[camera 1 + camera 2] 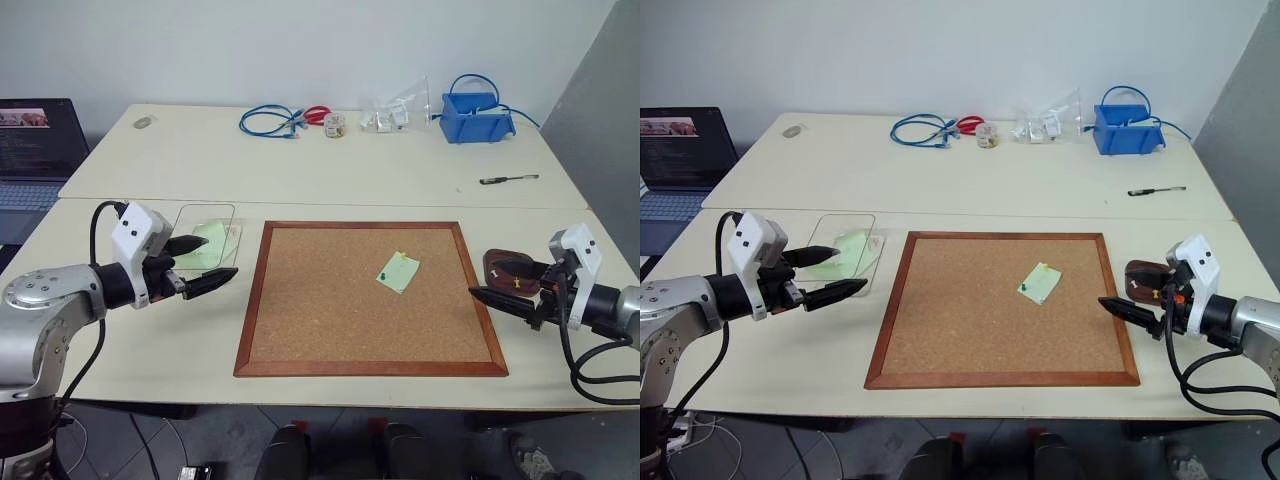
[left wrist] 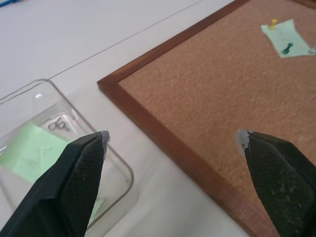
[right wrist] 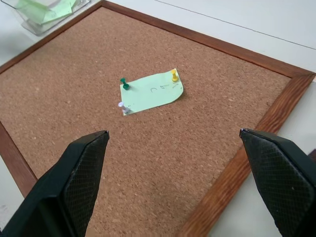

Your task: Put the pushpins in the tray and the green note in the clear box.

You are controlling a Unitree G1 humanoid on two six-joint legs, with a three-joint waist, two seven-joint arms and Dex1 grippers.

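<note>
The green note [image 1: 398,271] lies on a cork board, held by three pushpins: a dark green one [image 3: 125,84], a yellow one [image 3: 175,75] and a pale one [image 3: 122,105]. Left of the board stands the clear box [image 1: 232,212] with green paper inside. My left gripper [image 1: 221,256] hovers open between the box and the board's left edge, empty. The dark brown tray [image 1: 510,254] sits just off the board's right edge, with a small yellowish thing [image 1: 517,284] in it. My right gripper [image 1: 483,278] is open and empty beside the tray, pointing at the board.
The cork board [image 1: 330,300] has a raised wooden frame. On the far table lie a blue bin [image 1: 475,115], a clear bag [image 1: 395,110], a blue cable [image 1: 268,122], red scissors [image 1: 318,114] and a pen [image 1: 508,179]. A laptop [image 1: 35,140] stands at the far left.
</note>
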